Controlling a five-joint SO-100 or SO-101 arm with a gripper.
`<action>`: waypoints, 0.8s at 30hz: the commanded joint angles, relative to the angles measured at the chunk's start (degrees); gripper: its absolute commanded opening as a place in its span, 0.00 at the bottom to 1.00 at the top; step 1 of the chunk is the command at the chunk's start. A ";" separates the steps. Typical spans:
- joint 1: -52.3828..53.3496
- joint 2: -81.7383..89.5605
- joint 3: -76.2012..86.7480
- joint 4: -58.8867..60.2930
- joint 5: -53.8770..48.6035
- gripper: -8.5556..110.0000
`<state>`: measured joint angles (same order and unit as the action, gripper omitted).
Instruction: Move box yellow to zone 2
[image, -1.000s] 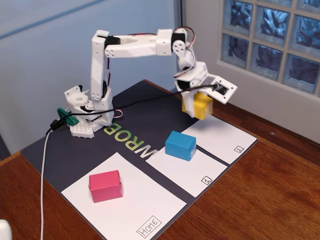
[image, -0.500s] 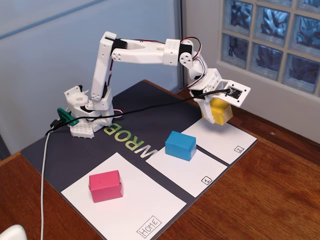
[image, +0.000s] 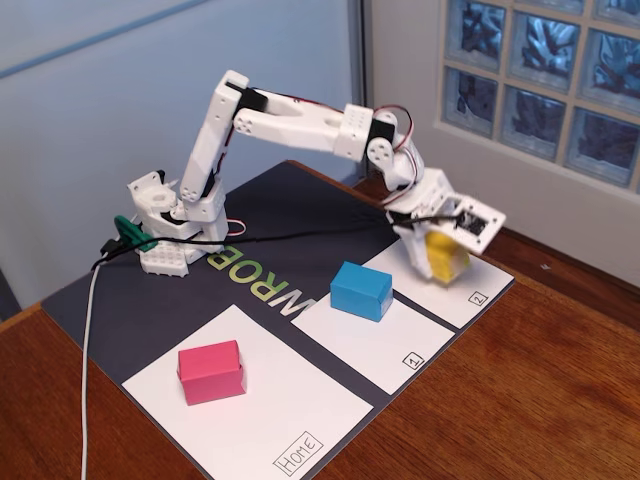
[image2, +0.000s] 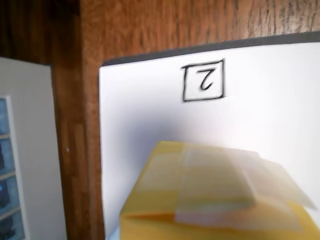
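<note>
Gripping the box yellow (image: 446, 256), the gripper (image: 437, 252) is hanging over zone 2 (image: 480, 285), the far-right sheet in the fixed view. It is carrying the box low, probably for a gentle set-down; whether the box is touching the paper is unclear.

It looks like a room in a home, used for hobby robotics; a wooden worktop (image: 560, 400) carries a dark mat (image: 300, 215) with hand-marked paper sheets; glass-block window (image: 545, 75) at far right; plain painted wall (image: 100, 100) behind.
</note>
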<state>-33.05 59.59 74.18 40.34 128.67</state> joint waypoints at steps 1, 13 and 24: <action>1.23 0.70 -0.44 -0.88 -0.35 0.09; -1.67 -1.05 -0.26 -2.11 1.76 0.15; -2.20 -2.55 0.97 -3.08 -2.99 0.37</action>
<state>-34.80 57.13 74.97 37.44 126.65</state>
